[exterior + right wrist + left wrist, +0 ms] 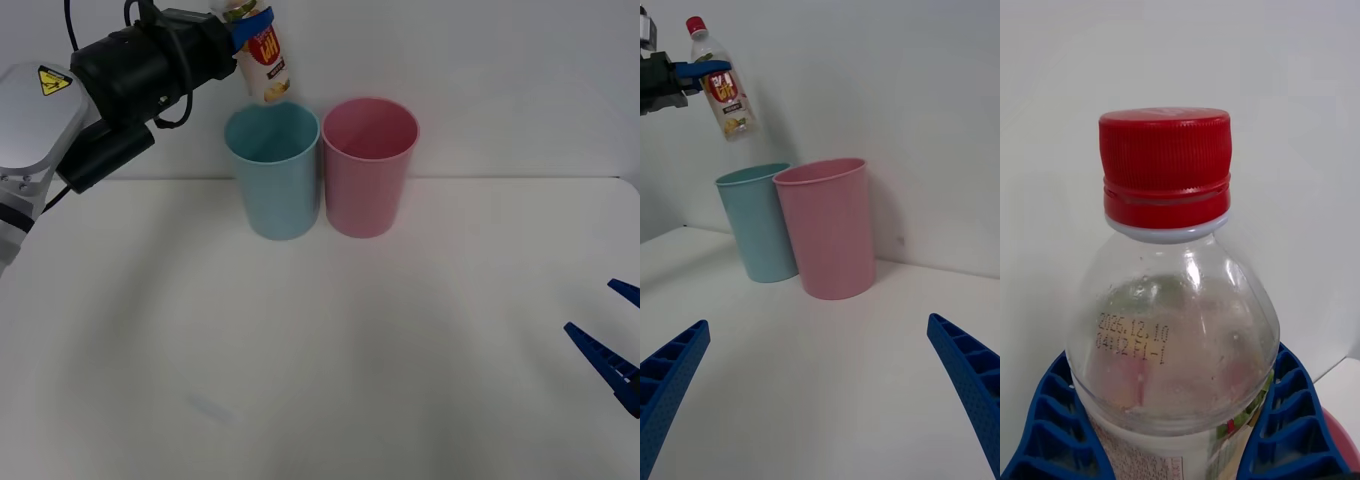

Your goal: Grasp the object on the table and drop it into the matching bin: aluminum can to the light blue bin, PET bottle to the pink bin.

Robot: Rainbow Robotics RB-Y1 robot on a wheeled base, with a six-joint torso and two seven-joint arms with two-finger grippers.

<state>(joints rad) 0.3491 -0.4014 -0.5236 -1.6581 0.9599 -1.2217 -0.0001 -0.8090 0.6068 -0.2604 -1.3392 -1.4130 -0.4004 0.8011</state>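
Note:
My left gripper (250, 25) is shut on the PET bottle (264, 58), a small clear bottle with a red cap (1165, 169) and whitish label with a red logo. It holds the bottle slightly tilted in the air above the light blue bin (273, 170), near that bin's back rim. The pink bin (369, 165) stands right beside the blue one, on its right. In the right wrist view the bottle (724, 90) hangs above the light blue bin (758, 221), left of the pink bin (827, 225). My right gripper (820, 390) is open, well above the white table (320, 380) at the right edge.
A white wall rises just behind the two bins. The left arm's dark wrist and cables (140, 70) reach in from the upper left. A faint smudge (212, 408) marks the tabletop near the front.

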